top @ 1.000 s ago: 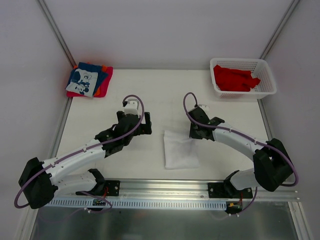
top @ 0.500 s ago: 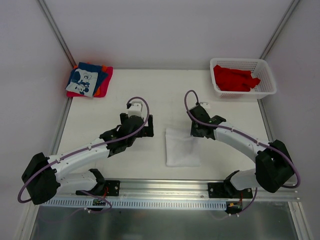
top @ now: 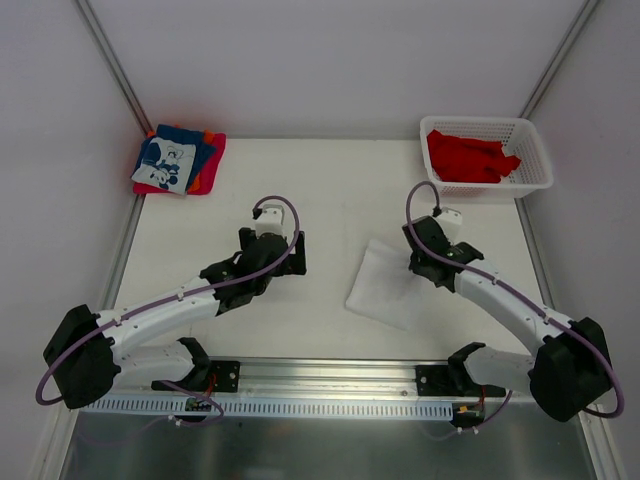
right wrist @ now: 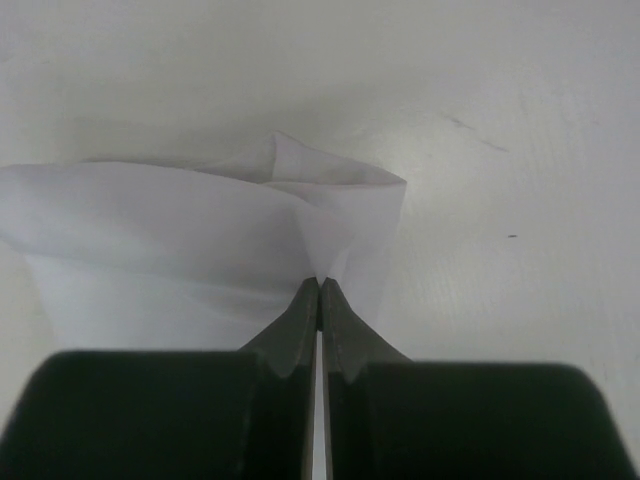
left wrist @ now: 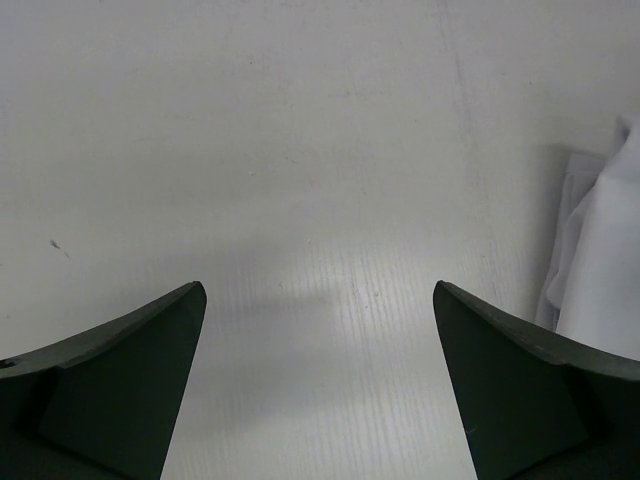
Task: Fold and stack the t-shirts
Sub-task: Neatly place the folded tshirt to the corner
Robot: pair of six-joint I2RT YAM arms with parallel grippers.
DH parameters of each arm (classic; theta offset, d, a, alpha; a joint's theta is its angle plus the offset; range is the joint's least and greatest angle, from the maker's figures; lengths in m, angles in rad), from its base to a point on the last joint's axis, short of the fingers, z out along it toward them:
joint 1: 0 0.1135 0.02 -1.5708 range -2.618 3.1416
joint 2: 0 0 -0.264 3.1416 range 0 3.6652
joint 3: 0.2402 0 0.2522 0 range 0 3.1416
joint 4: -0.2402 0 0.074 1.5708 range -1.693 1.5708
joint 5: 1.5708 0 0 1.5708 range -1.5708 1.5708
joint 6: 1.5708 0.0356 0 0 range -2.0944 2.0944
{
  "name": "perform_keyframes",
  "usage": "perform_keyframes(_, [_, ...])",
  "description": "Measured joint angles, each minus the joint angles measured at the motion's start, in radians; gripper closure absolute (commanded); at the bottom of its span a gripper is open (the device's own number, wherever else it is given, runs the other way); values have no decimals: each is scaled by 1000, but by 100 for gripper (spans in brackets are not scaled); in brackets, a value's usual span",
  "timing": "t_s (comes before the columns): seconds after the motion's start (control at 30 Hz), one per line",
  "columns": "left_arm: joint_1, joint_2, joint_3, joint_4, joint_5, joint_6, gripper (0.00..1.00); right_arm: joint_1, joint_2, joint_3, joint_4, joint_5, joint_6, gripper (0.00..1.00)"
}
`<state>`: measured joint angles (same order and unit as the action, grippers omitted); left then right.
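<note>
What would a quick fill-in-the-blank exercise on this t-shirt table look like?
The right gripper is shut on the ____ t-shirt.
The left gripper hangs with jaws ____.
The basket holds ____ t-shirts.
The folded stack lies at the table's far ____ corner.
Missing: white, open, red, left.

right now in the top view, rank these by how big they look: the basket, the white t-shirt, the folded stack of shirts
1. white basket: clearly the largest.
2. white t-shirt and folded stack: these look about alike, too close to rank.
</note>
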<state>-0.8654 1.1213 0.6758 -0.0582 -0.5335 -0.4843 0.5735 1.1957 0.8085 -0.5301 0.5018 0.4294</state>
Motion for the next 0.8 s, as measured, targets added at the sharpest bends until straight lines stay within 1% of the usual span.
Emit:
perform_keyframes(0.1, [0, 0, 0, 1, -2, 0, 1, -56, -31, -68, -10, 43, 56, 100])
perform_keyframes(0.17, [0, 2, 0, 1, -2, 0, 1, -72, -27, -105, -29, 63, 88, 100])
perform_keyframes(0.43, [0, 9, 0, 1, -2, 1, 1, -74, 6, -145, -41, 59, 154, 99])
perform_keyframes(0.63, [0, 10, 0, 1, -2, 2, 1, -74, -5, -214, -29, 30, 182, 99])
perform_keyframes(0.67, [0, 10, 0, 1, -2, 2, 1, -74, -21, -226, -34, 31, 188, 94])
perform_keyframes(0.7, [0, 10, 0, 1, -2, 2, 1, -74, -45, -236, -44, 31, 195, 84])
perform_keyframes(0.73, [0, 10, 0, 1, -2, 2, 1, -74, -68, -241, -56, 32, 203, 44])
perform_keyframes(0.77, [0, 10, 0, 1, -2, 2, 1, -74, -98, -245, -72, 34, 214, 22])
perform_keyframes(0.8, [0, 10, 0, 1, -2, 2, 1, -74, -128, -246, -86, 37, 216, 7])
